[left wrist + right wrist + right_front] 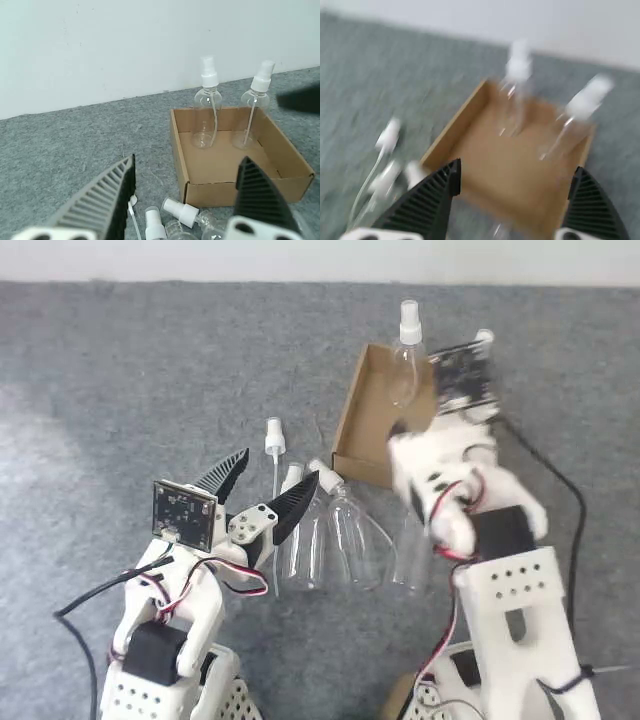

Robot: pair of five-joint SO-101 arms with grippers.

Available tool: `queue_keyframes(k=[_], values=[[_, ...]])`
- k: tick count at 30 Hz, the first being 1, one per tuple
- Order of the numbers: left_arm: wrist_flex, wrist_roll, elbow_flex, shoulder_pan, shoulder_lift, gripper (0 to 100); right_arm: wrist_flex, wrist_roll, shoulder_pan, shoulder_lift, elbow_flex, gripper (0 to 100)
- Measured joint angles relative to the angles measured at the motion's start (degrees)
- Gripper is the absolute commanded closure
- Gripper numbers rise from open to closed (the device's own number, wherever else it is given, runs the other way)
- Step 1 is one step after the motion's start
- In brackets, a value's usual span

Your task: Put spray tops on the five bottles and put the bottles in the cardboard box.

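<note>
Two capped bottles [206, 107] upright in cardboard box [178, 145]

- Soft, even light falls on the grey bench [150, 360], and shadows there are faint and short.
- Small bright glints sit on the clear bottles [345, 530] lying on it.
- In the right wrist view the cardboard box [490, 165] and its two bottles [517, 70] are smeared with blur.
- The white wall [100, 45] is bright, without glare.
</note>
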Motion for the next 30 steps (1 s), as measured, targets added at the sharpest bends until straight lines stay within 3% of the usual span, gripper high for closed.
queue_keyframes(k=[4,9,27,30], values=[[0.0,0.0,0.0,0.0,0.0,70,11.6,-8.4,-4.2,0.0,0.0,69.9],[0.0,0.0,0.0,0.0,0.0,70,13.5,-17.8,-5.2,4.5,3.3,69.9],[0.0,0.0,0.0,0.0,0.0,70,6.2,-18.9,-5.3,17.7,17.3,70.1],[0.0,0.0,0.0,0.0,0.0,70,6.0,-18.9,-5.5,19.8,18.0,75.8]])
